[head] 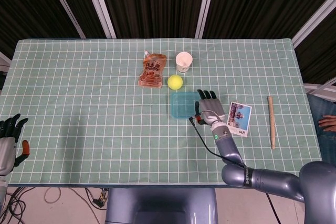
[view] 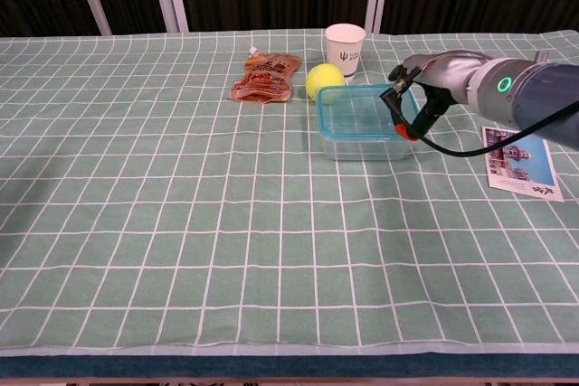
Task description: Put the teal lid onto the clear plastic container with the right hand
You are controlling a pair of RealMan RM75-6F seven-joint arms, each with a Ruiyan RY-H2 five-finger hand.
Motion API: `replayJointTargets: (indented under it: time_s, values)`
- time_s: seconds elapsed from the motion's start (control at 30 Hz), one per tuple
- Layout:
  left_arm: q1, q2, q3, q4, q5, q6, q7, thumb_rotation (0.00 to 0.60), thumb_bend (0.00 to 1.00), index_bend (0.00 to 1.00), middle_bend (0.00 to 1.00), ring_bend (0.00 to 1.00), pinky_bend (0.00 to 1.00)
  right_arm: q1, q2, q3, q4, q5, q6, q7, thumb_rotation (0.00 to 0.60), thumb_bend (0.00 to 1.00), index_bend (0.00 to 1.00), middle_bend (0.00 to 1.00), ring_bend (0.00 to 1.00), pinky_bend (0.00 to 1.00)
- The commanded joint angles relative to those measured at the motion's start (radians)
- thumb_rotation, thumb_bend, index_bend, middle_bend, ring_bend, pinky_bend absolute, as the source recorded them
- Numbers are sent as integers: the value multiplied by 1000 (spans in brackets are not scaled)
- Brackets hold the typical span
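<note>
The teal lid (head: 181,104) (view: 360,108) lies flat on top of the clear plastic container (view: 362,145), just in front of the yellow ball. My right hand (head: 208,108) (view: 423,89) lies palm down with its fingers spread over the lid's right edge. Its red-tipped thumb hangs beside the container's right front corner. The hand holds nothing. My left hand (head: 9,141) shows only in the head view, at the table's front left edge, with its fingers apart and nothing in it.
Behind the container are a yellow ball (head: 175,81), a white paper cup (head: 184,62) and an orange snack pouch (head: 152,70). A picture card (head: 239,118) lies right of my right hand. Further right is a wooden stick (head: 271,121).
</note>
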Motion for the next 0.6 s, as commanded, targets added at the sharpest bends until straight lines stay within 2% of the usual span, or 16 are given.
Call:
replayJointTargets:
  time_s: [0.03, 0.6]
  values:
    - [0, 0, 0, 0, 0, 0, 1, 600, 643, 111, 0, 0, 0, -6, -5, -2, 9, -10, -6, 9, 600, 531, 612, 63, 0, 0]
    - [1, -2, 0, 1, -3, 2, 5, 600, 643, 111, 0, 0, 0, -35, -30, 2, 66, -65, -40, 72, 600, 531, 612, 64, 0, 0]
